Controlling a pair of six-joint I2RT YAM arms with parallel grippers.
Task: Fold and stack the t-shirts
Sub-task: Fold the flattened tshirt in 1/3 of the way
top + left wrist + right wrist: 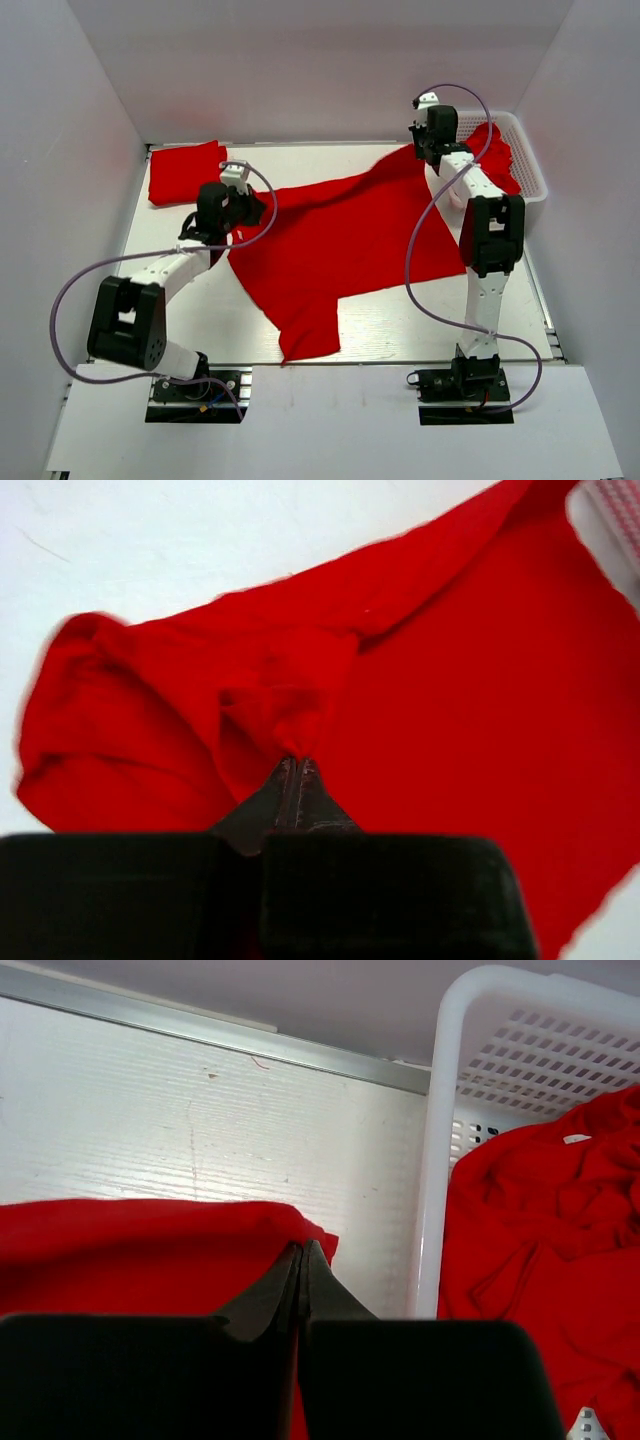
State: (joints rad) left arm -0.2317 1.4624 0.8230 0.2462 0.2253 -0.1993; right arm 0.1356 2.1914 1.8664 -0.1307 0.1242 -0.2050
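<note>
Firmly closed, both jaws pinch one t-shirt [330, 250].

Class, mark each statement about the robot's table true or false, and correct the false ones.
1. The left gripper is shut on the spread t-shirt. True.
2. The right gripper hangs open over the basket. False: it is shut on the spread t-shirt's corner, beside the basket.
3. The basket is empty. False: red t-shirts lie in it.
4. A folded t-shirt lies at the far left of the table. True.
</note>
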